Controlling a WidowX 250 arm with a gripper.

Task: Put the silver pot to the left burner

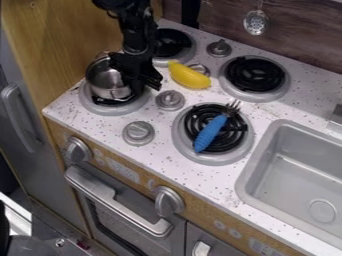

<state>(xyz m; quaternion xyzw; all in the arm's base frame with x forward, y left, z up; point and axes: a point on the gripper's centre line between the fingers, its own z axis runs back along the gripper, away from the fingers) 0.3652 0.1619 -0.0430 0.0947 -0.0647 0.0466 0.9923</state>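
The black gripper hangs low over the right side of the left front burner, right beside the silver pot. Upright and empty, the pot stands on that burner, toward its back left part. The gripper overlaps the pot's right rim and hides part of it, so I cannot tell whether they touch or whether the pot is held.
A yellow banana lies between the rear burners, close to the right of the gripper. A blue-handled fork rests across the right front burner. Stove knobs stick up between burners; a grey sink is at the right.
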